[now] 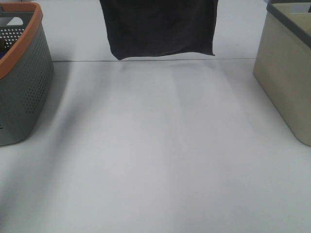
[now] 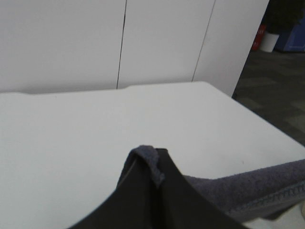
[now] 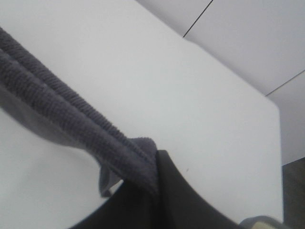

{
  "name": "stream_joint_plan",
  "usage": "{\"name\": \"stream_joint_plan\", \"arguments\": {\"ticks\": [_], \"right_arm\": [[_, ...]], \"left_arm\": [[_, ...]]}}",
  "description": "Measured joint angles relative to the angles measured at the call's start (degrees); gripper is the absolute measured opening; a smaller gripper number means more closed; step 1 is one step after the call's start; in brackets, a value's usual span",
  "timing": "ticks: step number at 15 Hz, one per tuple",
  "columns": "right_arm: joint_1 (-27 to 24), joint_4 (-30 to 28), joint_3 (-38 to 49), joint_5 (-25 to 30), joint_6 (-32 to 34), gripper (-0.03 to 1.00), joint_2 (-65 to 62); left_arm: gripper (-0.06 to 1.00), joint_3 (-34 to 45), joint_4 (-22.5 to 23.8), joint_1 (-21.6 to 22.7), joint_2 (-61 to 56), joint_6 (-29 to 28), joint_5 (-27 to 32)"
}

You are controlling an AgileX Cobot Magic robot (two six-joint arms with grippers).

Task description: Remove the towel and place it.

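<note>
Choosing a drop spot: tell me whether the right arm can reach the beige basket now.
Probably yes: the beige basket stands on that arm's side, nothing between, though the left gripper also holds the towel.

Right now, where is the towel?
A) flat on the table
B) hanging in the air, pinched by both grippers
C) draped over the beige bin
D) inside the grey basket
B: the towel hangs above the table, and the wrist views show it clamped in the left gripper and the right gripper.
</note>
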Motion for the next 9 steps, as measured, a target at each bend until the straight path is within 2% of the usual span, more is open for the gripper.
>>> {"name": "stream_joint_plan", "arguments": {"ticks": [2,4,5,7,8,9], "right_arm": [[0.00,2.64,14.61,-1.26,0.00,0.02,-3.61],[-0.06,3.78,28.02,-5.61,0.00,0.02,-8.82],[-0.17,4.76,34.21,-8.59,0.00,0.02,-11.52],[0.34,6.70,44.40,-14.21,0.00,0.02,-14.78],[1.15,6.99,47.44,-15.24,0.00,0.02,-15.58],[1.72,7.10,48.93,-15.76,0.00,0.02,-15.93]], "left_arm": [[0.00,12.95,0.17,-0.80,-1.15,1.26,-1.60],[0.00,22.75,-0.40,-3.21,-2.64,5.56,-2.18],[0.00,26.87,-1.89,-4.13,-3.84,7.96,-2.46],[0.00,34.89,-7.73,-5.10,-6.99,12.95,-2.23],[0.00,38.67,-10.77,-5.27,-8.77,15.76,-2.23],[0.00,40.11,-11.86,-5.27,-9.68,16.67,-2.23]]}}
